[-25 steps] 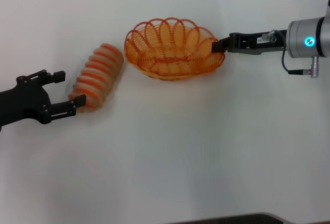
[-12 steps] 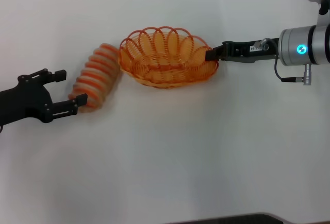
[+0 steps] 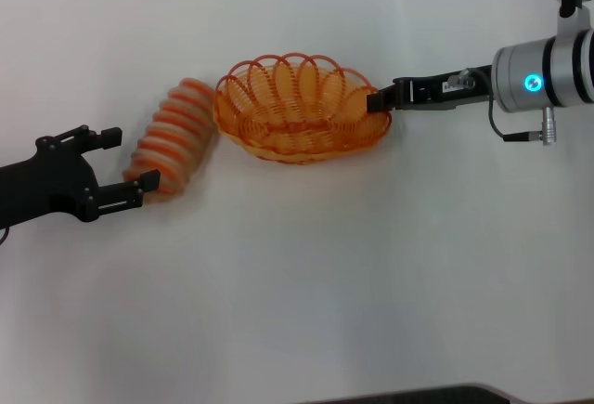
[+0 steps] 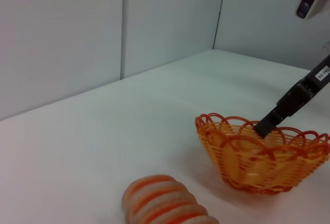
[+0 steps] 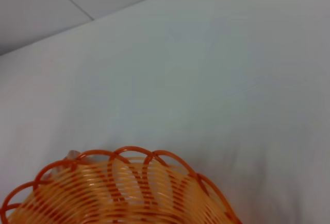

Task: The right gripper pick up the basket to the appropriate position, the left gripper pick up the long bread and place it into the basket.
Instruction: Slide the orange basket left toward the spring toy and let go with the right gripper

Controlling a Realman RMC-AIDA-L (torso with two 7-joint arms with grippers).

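From the head view, the basket [image 3: 302, 116] sits on the white desk [image 3: 325, 274] touching the long bread [image 3: 174, 149]. The right gripper [image 3: 379, 102] reaches in slanting down, jaws pinching the rim; the left gripper [image 3: 119, 162] waits spread at the loaf's near end. The left wrist view shows the basket's side wall [image 4: 265, 154] — the right wrist view its scalloped rim [image 5: 124, 157] and part of the woven wall.

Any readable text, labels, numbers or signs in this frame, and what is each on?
No text can be read.
Small white label on the right gripper arm: dark characters, too small and blurred to read in the head and left wrist views.
basket, long bread, left gripper: no markings.
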